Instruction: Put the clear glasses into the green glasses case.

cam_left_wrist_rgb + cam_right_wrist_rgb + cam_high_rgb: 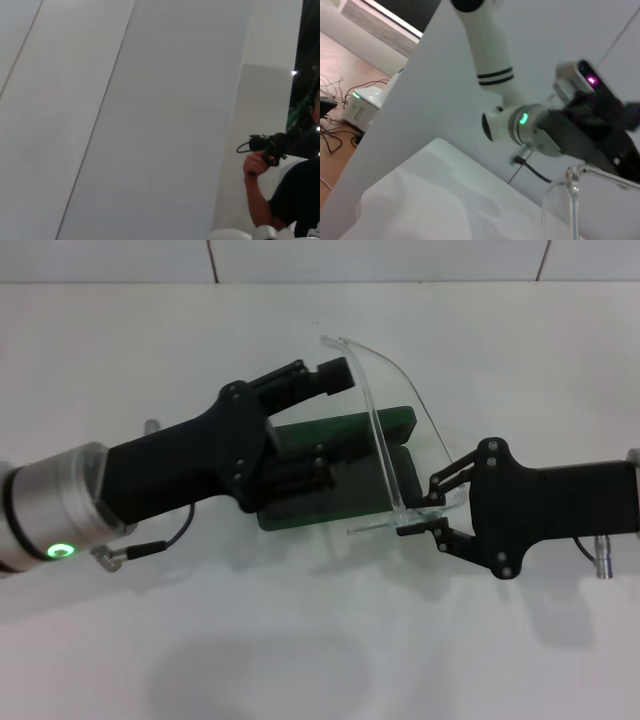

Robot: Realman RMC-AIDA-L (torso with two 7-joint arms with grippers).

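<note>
The green glasses case (322,510) lies open in the middle of the white table, its lid (345,430) raised toward the far side. My left gripper (330,425) reaches in from the left and is open wide, one finger beyond the lid and one over the base. The clear glasses (378,430) stand on edge over the right end of the case. My right gripper (420,508) comes from the right and is shut on their near end. In the right wrist view the clear glasses (572,200) show close up, with the left arm (520,120) behind them.
The white table (300,640) runs back to a tiled wall (380,260). A cable (170,540) hangs under the left wrist. The left wrist view shows only wall panels and a person (295,195) holding a black device.
</note>
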